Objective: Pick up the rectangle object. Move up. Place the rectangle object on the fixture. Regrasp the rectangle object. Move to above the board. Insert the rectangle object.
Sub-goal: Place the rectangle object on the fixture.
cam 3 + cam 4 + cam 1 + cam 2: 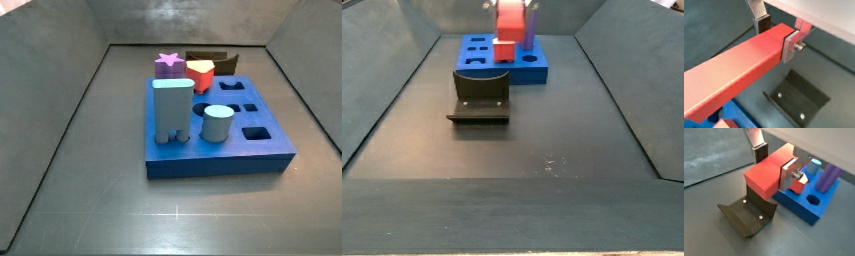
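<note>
Wrist views both show our gripper (777, 36) clamped on the rectangle object (734, 70), one silver finger (791, 46) pressed flat against its side near one end and the dark pad of the other on the opposite face. The red block hangs clear of the floor. In a side view the gripper (512, 8) is high at the far end of the bin with the rectangle object (512, 22) hanging below it, above the gap between the fixture (481, 98) and the board (533, 66).

We judge that pick-up and lift are done and we are in the carry toward the fixture (749, 215), which lies empty just beneath and near the board (811, 205). Next we need to come nearer and lower, settle the block into the bracket's angle against its low walls, then release for the regrasp.
</note>
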Robot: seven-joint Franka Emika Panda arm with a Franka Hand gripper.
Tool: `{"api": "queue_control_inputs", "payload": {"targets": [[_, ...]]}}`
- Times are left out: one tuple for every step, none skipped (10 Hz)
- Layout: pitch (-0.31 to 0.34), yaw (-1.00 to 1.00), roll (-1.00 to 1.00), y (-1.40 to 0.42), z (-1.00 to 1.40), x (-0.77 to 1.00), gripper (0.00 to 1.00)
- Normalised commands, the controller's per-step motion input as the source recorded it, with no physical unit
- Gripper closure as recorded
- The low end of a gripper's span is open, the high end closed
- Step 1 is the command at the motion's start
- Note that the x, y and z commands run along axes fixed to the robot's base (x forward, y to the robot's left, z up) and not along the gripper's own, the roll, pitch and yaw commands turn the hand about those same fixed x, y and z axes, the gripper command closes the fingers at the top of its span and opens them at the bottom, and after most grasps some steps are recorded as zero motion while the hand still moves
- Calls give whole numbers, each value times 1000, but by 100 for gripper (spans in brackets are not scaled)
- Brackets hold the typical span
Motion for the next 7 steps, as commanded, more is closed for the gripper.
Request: {"api": "queue_control_inputs", "payload": {"targets": [[183, 26, -1000, 190, -184, 954, 100], [216, -14, -978, 123, -84, 840, 100], [204, -36, -877, 102, -66, 789, 100], [159, -87, -627, 75, -41, 673, 100], [143, -101, -529, 66, -33, 626, 100], [118, -111, -329, 60, -23, 532, 100], [96, -110, -235, 45, -14, 460, 100]]}}
